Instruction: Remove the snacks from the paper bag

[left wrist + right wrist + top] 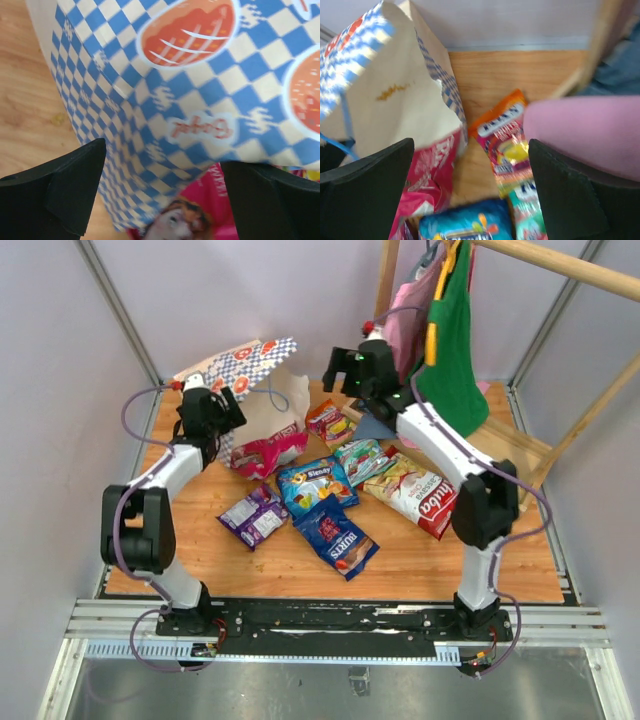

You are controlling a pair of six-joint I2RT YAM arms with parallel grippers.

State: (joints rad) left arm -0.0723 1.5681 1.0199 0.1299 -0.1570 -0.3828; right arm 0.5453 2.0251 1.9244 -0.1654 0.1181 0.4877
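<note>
**Overhead view.** I find the paper bag [255, 380] lying on its side at the far left of the counter [420, 560], with its mouth turned toward the middle. A magenta packet [265, 453] lies at that mouth, partly under the paper edge. I cannot tell how much of it is inside.

Six packets lie out on the boards:
- orange packet [328, 422]
- green packet [362, 458]
- blue packet [315, 485]
- purple packet [253, 515]
- dark blue packet [337, 535]
- red-and-white packet [415, 495]

The left claw [232, 405] hangs just beside the bag's left side. The right claw [340, 368] sits beyond the orange packet, close to a pink garment [412, 310] and a green garment [455, 340] hung on a wooden rack [540, 260].

**Left wrist view.** The left claw's jaws stand wide apart and hold nothing. The bag's checked face [190, 90] fills the space beyond them. The magenta packet [215, 200] shows under the bag's lower edge.

**Right wrist view.** The right claw is spread wide and empty. Between its fingers I see the bag [395, 100] at the left, with the magenta packet [427, 185] below its edge. The orange packet [502, 140] lies flat in the middle and the blue packet [465, 222] at the bottom edge. The pink garment [585, 130] crowds the right side, just above the right finger.
</note>
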